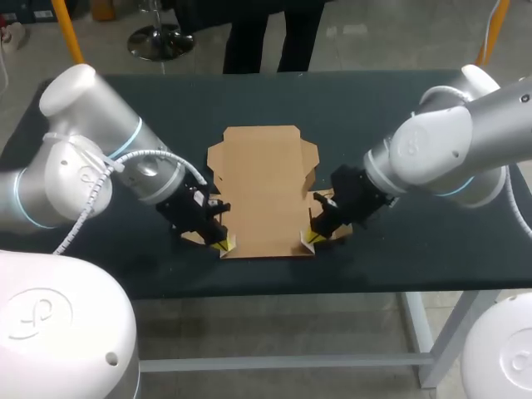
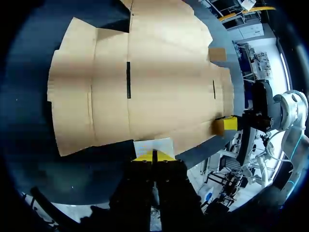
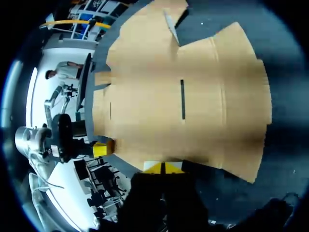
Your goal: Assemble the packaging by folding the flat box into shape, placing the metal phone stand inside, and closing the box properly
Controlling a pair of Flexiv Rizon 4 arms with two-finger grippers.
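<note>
Flat box (image 1: 264, 191) lies unfolded, mid-counter (image 1: 416, 241); left claw (image 1: 218, 243) sits at its near left corner, right claw (image 1: 312, 238) at its near right corner. Both are clenched, yellow tips pressed together with a hairline gap. A pale corner flap (image 2: 153, 145) stands just ahead of the left tips. You cannot tell whether card is nipped between either pair; the tips hide it. From above, both wrists cover the box's near side edges; in both wrist views its far end runs out of sight.
</note>
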